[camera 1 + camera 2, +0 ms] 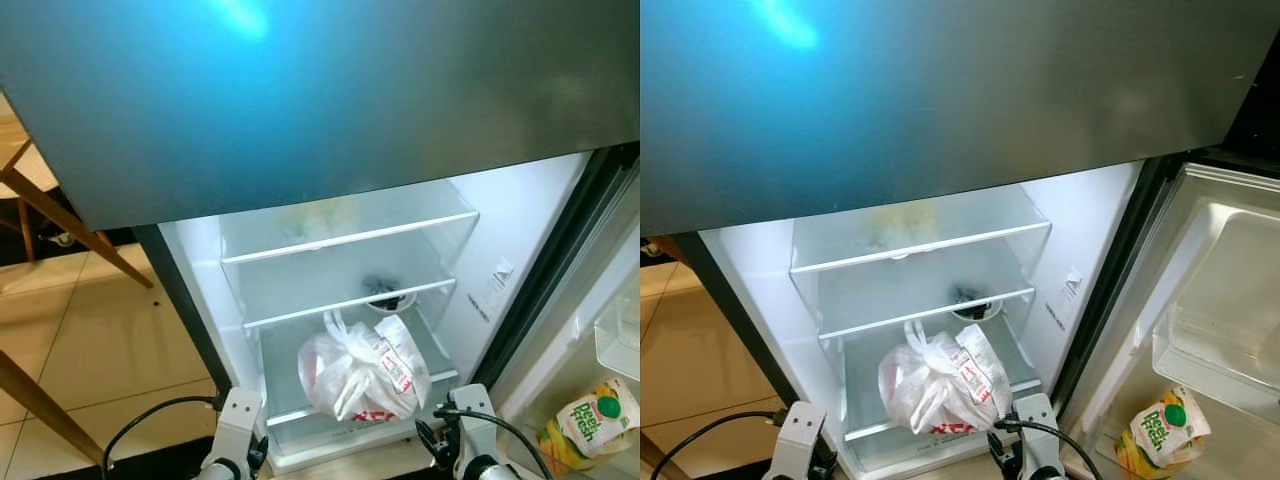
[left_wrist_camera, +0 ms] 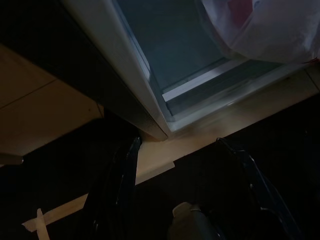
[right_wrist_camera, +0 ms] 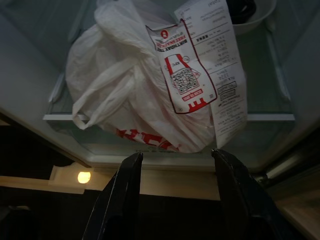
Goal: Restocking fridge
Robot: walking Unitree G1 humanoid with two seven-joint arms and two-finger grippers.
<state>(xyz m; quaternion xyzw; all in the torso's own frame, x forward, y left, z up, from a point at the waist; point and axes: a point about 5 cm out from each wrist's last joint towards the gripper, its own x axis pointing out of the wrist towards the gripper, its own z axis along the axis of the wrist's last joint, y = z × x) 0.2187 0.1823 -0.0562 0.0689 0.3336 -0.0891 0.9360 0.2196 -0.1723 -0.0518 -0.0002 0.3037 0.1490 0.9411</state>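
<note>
The left gripper (image 2: 180,190) hangs spread and empty beside the fridge (image 1: 200,300) lower corner. The white plastic bag (image 1: 360,375) rests on the bottom glass shelf (image 1: 300,415). The right gripper (image 3: 175,195), spread and empty, faces it. Placement appears complete; next, fetch another item or shut the door (image 1: 1220,330).

floor (image 1: 110,340): beige glossy tiles, thin grout lines
furniture: slanted wooden legs (image 1: 60,215) at left
light: bluish glare up top
</note>
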